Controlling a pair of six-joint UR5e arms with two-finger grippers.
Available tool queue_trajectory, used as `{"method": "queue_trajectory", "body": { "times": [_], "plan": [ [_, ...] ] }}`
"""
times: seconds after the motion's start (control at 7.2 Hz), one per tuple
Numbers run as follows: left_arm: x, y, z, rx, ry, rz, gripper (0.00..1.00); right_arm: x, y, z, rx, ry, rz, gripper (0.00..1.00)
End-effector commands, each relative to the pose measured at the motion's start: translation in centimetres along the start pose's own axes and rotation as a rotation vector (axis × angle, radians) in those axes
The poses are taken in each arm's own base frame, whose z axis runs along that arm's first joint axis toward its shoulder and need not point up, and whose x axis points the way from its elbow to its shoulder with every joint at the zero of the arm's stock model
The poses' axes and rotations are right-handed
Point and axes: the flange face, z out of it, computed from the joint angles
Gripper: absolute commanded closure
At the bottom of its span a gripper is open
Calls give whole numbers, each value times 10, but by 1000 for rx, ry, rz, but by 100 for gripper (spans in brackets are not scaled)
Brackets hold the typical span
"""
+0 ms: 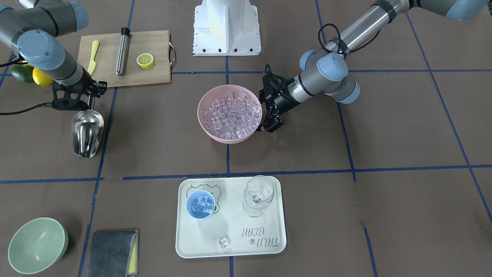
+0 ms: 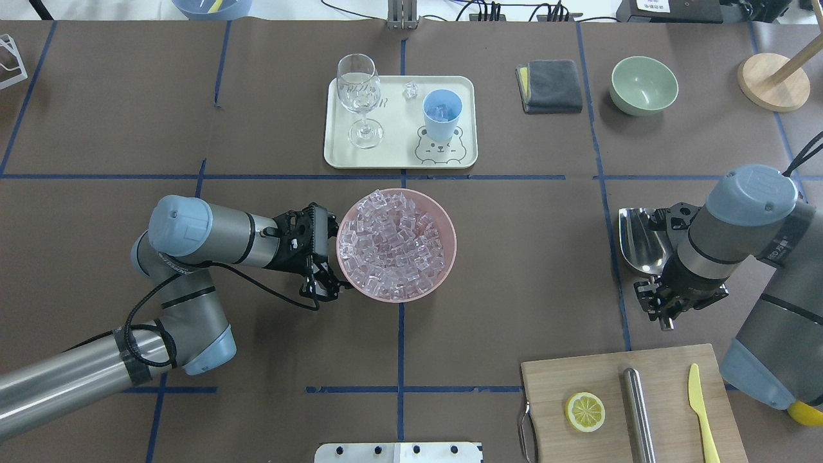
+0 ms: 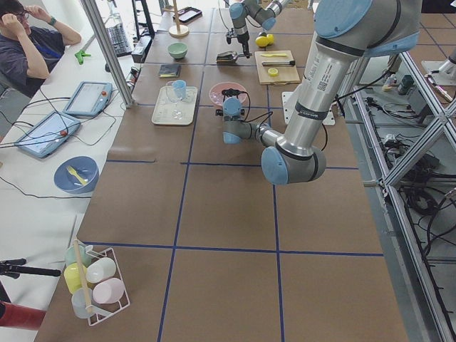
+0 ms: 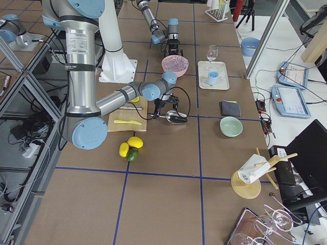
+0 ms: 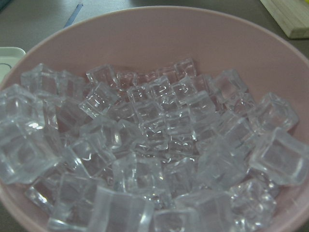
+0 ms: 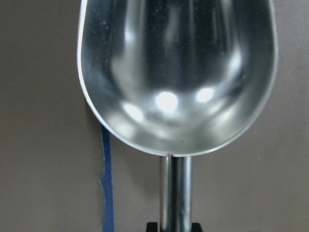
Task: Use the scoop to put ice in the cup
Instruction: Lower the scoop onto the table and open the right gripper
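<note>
The ice fills a pink bowl at the table's middle, and also shows close up in the left wrist view. My left gripper is open, its jaws spread beside the bowl's rim. My right gripper is opening around the handle of the steel scoop, which is empty and resting on the table. The light-blue cup stands on a cream tray with a few cubes in it. One loose cube lies on the tray.
A clear wine glass stands on the tray beside the cup. A wooden board holds a lemon half, a steel cylinder and a yellow knife. A green bowl and a grey cloth lie near the tray.
</note>
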Motion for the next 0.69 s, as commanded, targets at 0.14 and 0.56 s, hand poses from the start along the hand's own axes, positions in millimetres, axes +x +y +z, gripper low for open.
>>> {"method": "queue_trajectory", "body": {
  "times": [0.14, 0.56],
  "plan": [
    [1, 1, 0, -3, -1, 0, 0, -15, 0, -14, 24, -27, -22, 0],
    [-4, 6, -9, -11, -16, -6, 0, 24, -44, -104, 203, -84, -41, 0]
  ]
}}
